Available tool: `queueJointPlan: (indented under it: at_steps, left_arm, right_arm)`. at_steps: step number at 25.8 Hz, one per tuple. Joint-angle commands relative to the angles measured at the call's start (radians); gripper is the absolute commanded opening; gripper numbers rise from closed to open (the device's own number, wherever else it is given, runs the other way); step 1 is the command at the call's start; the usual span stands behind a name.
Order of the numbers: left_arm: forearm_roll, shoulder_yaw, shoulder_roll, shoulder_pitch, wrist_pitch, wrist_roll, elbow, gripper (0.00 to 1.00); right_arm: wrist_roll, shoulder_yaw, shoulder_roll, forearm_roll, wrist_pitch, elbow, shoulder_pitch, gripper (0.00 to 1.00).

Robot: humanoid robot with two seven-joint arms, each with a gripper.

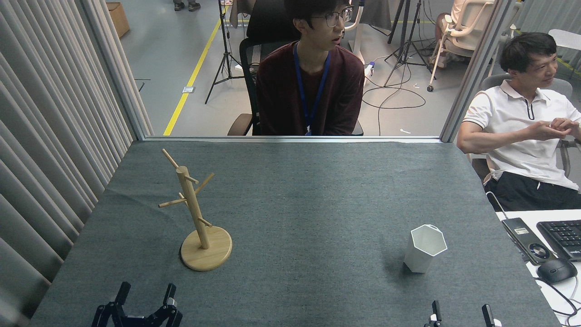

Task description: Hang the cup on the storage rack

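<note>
The white faceted cup stands upright on the grey table, right of centre, its hexagonal rim open upward. The wooden storage rack stands at the left on its round disc base, its thin pegs angled out from the post, all of them bare. My left gripper rises at the bottom edge, in front of the rack's base, open with nothing between its fingers. My right gripper peeks over the bottom edge in front of the cup, its two fingertips spread apart, open and holding nothing.
The grey felt table spreads between rack and cup. A curtain lines the left side. One person sits behind the far edge, another person at the right. A keyboard, mouse and handset lie on a white desk at right.
</note>
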Motion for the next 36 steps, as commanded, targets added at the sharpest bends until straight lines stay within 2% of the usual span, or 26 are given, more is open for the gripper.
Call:
queueJointPlan:
  at_steps: [1, 8, 10, 25, 36]
  left_arm:
    - [-0.001, 0.001, 0.0, -0.001, 0.0, 0.001, 0.002, 1.0]
    - [0.003, 0.005, 0.0, -0.001, 0.008, 0.0, 0.002, 1.0]
    - [0.003, 0.005, 0.0, -0.001, 0.016, 0.001, 0.002, 1.0]
    - [0.009, 0.003, -0.002, -0.001, 0.023, 0.001, 0.006, 1.0]
    - [0.008, 0.009, 0.0, -0.001, 0.031, 0.001, 0.008, 1.0]
  right_arm:
    - [0.002, 0.0, 0.002, 0.0, 0.001, 0.0, 0.001, 0.98]
    - [-0.001, -0.003, 0.008, -0.005, 0.008, 0.003, -0.003, 0.98]
    - [0.008, -0.003, 0.006, -0.014, 0.008, 0.019, -0.046, 0.98]
    - [0.064, 0.003, -0.015, -0.018, 0.011, 0.351, -0.328, 0.98]
    - [0.065, 0.011, -0.049, -0.015, 0.006, 0.499, -0.462, 0.98]
